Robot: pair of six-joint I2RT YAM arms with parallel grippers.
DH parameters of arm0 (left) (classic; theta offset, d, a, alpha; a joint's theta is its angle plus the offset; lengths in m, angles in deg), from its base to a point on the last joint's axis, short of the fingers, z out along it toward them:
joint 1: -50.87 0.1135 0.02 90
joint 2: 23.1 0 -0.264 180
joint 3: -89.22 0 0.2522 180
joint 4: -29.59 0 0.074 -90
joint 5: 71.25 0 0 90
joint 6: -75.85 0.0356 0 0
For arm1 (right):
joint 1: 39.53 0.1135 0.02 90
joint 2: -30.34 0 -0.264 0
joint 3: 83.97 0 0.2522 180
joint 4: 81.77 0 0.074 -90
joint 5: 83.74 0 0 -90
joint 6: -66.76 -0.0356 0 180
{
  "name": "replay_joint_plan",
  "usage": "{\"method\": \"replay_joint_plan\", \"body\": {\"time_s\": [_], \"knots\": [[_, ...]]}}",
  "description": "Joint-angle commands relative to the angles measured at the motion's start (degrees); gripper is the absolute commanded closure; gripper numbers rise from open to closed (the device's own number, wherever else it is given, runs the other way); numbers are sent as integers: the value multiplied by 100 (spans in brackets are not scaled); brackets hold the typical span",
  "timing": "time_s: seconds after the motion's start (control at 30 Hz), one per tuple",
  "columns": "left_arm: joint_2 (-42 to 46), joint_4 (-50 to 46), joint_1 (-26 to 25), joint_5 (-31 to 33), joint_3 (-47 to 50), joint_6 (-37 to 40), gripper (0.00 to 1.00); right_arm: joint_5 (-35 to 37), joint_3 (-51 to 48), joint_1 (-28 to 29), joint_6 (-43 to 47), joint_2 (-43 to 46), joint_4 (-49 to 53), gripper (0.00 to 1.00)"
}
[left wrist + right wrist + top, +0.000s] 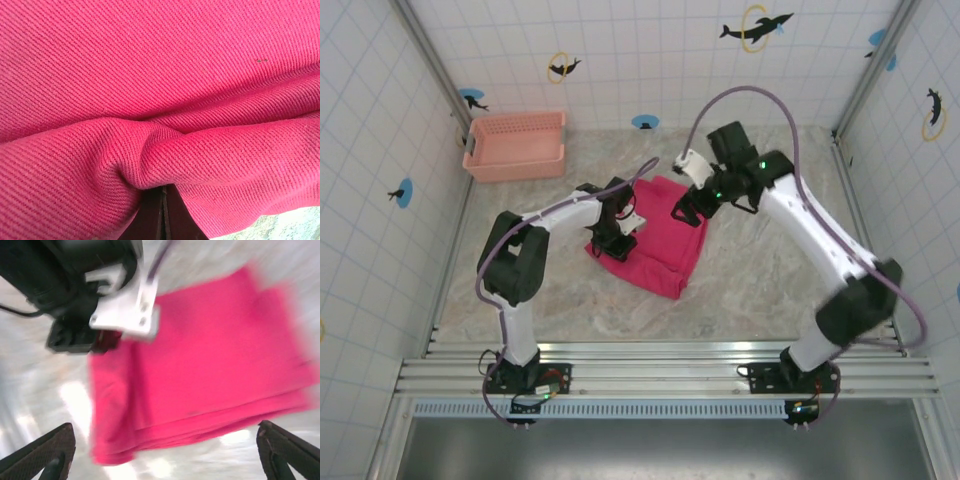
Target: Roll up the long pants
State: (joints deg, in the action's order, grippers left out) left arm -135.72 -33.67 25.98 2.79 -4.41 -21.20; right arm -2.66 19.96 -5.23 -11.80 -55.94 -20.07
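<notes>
marbled table (760, 290) carries the long pants (660, 245), folded flat at centre. left gripper (612, 245) pinches a bunched fold at the left edge, apparently to start the roll. right gripper (685, 213) hovers wide open over the far edge.

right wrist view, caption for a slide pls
Open right gripper hovers over the folded pants while the left gripper grips their edge.

long pants (660, 240): folded pink-red block, middle of marbled table (760, 290) | left gripper (613, 243): down on its left edge | right gripper (684, 212): at its far edge | salmon basket (515, 147): far-left corner, well apart
</notes>
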Motion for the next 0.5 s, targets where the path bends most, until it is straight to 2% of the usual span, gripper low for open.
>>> {"method": "replay_joint_plan", "body": {"time_s": [0.0, 0.03, 0.1, 0.13, 0.2, 0.3, 0.47], "knots": [[-392, 120, 87, 248, -142, 241, 98, 4935, -1211, 1158, 622, 1318, -1815, 4], [-403, 104, 90, 254, -179, 240, 98, 4461, -1513, 991, 358, 1543, -1881, 4], [-410, 84, 91, 219, -237, 265, 98, 2227, -1619, 369, -238, 1672, -1226, 4], [-419, 58, 98, 224, -269, 267, 98, 1809, -1595, 244, -522, 1607, -925, 4], [-437, 2, 100, 199, -321, 303, 98, 2300, -1674, 664, -782, 1422, -415, 2], [-411, -6, 98, 206, -318, 310, 98, 3410, -2467, 1854, -514, 1304, -682, 4], [-445, -42, 99, 179, -344, 344, 97, 3996, -2882, 3084, -1030, 499, -958, 4]]}}
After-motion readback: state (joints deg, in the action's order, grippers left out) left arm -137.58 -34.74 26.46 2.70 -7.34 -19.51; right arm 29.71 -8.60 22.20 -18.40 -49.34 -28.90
